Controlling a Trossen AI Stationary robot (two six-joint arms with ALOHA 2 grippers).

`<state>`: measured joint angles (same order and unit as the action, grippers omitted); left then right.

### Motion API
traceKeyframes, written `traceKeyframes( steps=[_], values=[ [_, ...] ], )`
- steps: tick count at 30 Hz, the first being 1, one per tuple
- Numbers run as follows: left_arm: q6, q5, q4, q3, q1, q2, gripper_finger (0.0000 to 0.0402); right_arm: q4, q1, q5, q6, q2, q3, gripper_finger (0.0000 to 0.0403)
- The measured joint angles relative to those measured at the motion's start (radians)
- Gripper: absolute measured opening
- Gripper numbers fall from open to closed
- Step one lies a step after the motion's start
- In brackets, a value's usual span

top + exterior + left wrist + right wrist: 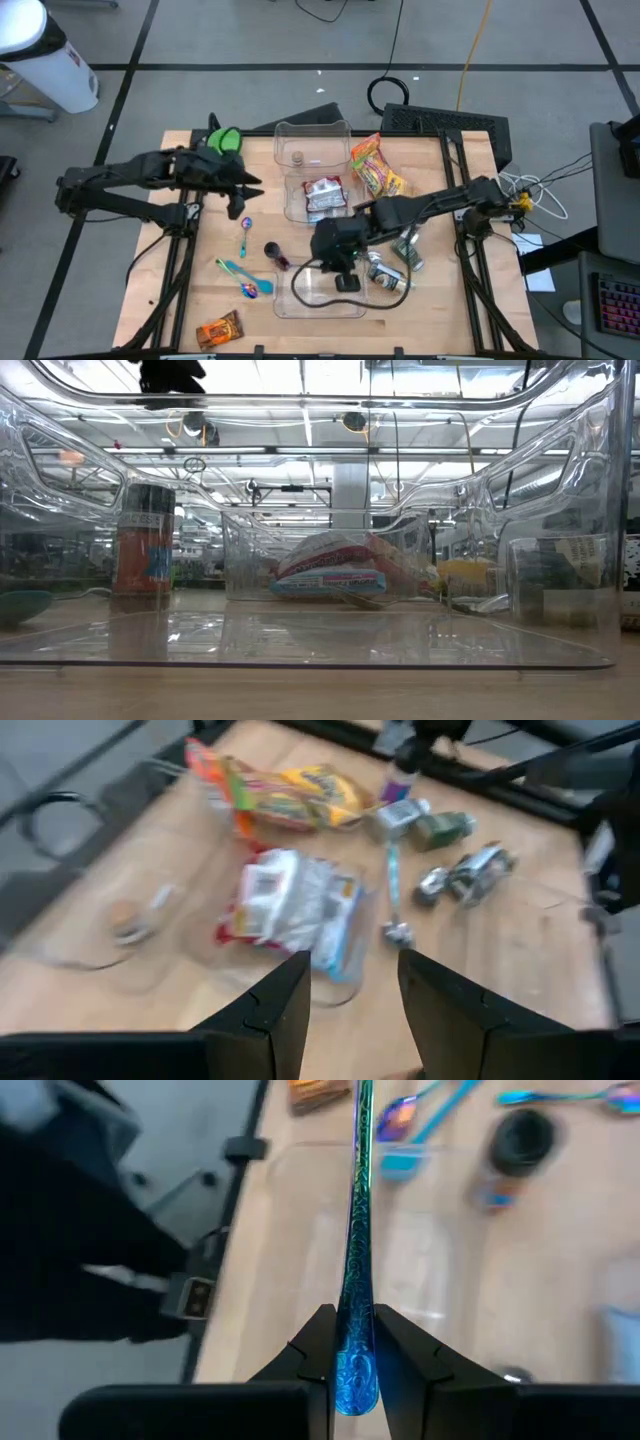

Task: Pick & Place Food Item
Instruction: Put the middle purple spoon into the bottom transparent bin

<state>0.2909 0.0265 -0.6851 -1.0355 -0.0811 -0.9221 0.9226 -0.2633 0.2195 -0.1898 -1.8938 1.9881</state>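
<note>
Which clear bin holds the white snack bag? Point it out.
The bin in the table's middle holds the white snack bag. The near bin under the right gripper holds no bag; that gripper's jaws pinch a blue utensil.

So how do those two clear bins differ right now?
The middle clear bin holds a red, white and blue snack packet; the near clear bin holds no food. The right gripper, shut on an iridescent utensil handle, hangs over the near bin, while the open left gripper sits beside the middle bin. Both are transparent, open-topped and upright on the wooden table.
</note>
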Motion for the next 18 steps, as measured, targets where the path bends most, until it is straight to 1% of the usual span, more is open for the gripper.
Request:
traceKeyframes(
  steps=[5, 7, 9, 13, 16, 18],
  values=[
    [0.029, -0.126, 0.315, 0.164, 0.000, -0.001, 0.0159, 0.104, 0.044, -0.016, 0.073, -0.005, 0.001, 0.0032],
    [0.056, -0.161, 0.445, 0.219, 0.000, 0.000, 0.0159, 0.119, 0.063, -0.042, 0.064, -0.005, 0.001, 0.0032],
    [0.087, -0.172, 0.533, 0.268, 0.000, 0.001, 0.0159, 0.109, 0.075, -0.042, 0.054, -0.005, 0.001, 0.0032],
    [0.113, -0.156, 0.638, 0.331, 0.000, 0.000, 0.0159, 0.079, 0.060, -0.036, 0.021, -0.026, 0.002, 0.0032],
    [0.105, -0.129, 0.643, 0.338, 0.000, 0.000, 0.0159, 0.078, 0.043, -0.037, 0.010, -0.067, 0.002, 0.0032],
    [0.105, -0.114, 0.656, 0.338, 0.000, 0.000, 0.0159, 0.075, 0.033, -0.037, -0.030, -0.097, 0.001, 0.0032]
  ],
)
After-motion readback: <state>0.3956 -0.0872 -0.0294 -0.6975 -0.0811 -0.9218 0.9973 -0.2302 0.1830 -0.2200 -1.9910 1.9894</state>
